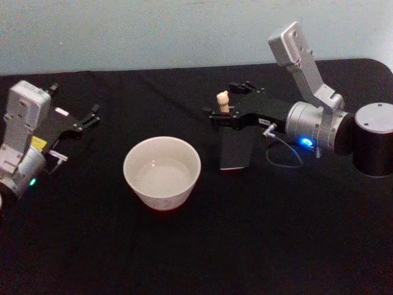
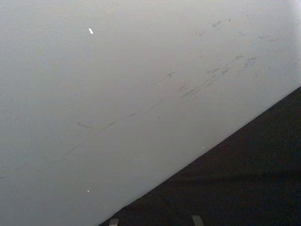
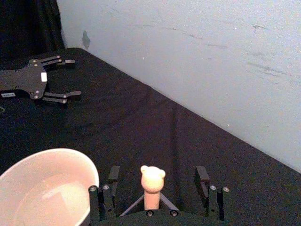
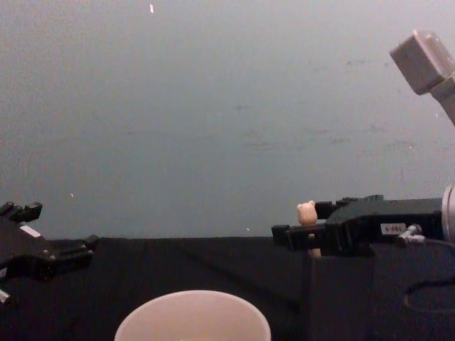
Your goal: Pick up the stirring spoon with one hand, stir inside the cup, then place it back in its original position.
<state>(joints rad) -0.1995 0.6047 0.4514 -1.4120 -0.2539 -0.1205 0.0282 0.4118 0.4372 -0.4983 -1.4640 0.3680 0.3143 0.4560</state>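
Right gripper [image 3: 157, 174], jaws wide, is straddling the spoon [image 4: 306, 212] and should be closing squarely below its bear head; left gripper [image 3: 73, 78] is idling well apart, spread.

Black-draped table [image 1: 184, 246]; scuffed pale wall [image 1: 153, 31] behind; dark grey box holder [image 1: 235, 153] mid-table.

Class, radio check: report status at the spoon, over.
Right gripper open, fingers either side of stirring spoon handle. Spoon upright in dark holder, not yet lifted. Left gripper open, parked at left. Nothing between holder and cup.
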